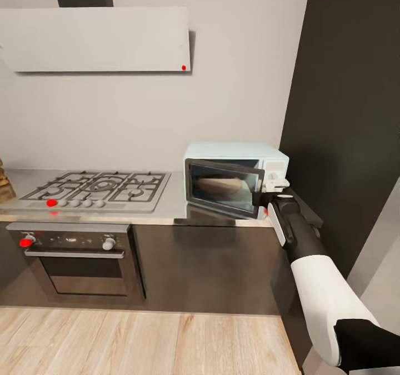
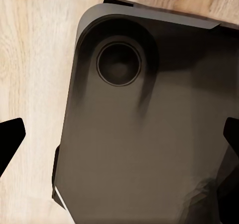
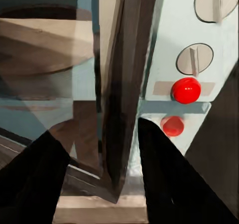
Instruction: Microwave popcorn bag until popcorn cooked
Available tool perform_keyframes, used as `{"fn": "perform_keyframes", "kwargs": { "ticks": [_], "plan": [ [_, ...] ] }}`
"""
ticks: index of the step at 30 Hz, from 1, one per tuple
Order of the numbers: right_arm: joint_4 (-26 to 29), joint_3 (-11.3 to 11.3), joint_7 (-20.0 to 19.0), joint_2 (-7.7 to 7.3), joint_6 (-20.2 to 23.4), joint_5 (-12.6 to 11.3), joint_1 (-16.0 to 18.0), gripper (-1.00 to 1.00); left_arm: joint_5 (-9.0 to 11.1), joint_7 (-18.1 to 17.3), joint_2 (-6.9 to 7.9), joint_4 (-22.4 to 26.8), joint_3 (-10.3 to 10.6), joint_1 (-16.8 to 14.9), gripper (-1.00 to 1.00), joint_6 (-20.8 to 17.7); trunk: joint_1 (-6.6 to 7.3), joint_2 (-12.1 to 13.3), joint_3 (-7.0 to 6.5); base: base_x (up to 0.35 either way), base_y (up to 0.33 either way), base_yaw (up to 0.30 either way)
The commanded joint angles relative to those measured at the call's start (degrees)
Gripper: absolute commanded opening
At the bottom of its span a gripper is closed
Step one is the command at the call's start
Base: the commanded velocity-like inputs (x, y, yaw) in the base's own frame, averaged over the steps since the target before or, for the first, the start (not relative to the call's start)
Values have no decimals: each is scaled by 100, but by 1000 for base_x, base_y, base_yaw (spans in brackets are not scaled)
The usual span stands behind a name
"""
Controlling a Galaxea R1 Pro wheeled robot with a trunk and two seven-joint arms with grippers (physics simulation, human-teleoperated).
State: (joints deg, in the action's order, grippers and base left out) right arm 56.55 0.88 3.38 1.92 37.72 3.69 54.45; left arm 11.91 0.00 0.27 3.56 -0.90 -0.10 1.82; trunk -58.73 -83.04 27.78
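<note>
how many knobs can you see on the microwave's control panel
2, both seen in the right wrist view on the microwave panel: one knob just above the red button, the other knob further up, cut off by the frame edge. More may lie outside the frame.

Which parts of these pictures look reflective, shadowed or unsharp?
Head view: the countertop mirrors the microwave; its door glass looks hazy. Right wrist view: the dark fingers are close and soft-edged. Left wrist view: a shadow rings the round recess.

Pale wall (image 1: 233, 58), wood floor (image 1: 139, 341), gas hob (image 1: 97, 189), oven (image 1: 78, 258).
</note>
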Motion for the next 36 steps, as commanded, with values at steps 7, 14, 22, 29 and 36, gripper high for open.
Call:
{"fn": "perform_keyframes", "kwargs": {
  "ticks": [7,14,22,29,36],
  "plan": [
    [5,17,11,-20,91,197,4,100,31,0,0,4,-7,1,100,11,0,-4,6,0,0,0],
    [-53,16,-52,-60,243,161,4,100,31,0,0,4,-7,1,100,11,0,-4,6,0,0,0],
    [-63,2,-813,-472,306,175,-531,100,34,0,0,4,-7,1,100,11,0,-4,6,0,0,0],
    [-50,19,-1014,-1151,440,207,-574,100,32,0,0,4,-7,1,100,11,0,-4,6,0,0,0],
    [434,51,-982,-1213,468,211,-576,100,31,0,0,10,-7,1,100,11,0,-4,6,0,0,0]
  ]
}}
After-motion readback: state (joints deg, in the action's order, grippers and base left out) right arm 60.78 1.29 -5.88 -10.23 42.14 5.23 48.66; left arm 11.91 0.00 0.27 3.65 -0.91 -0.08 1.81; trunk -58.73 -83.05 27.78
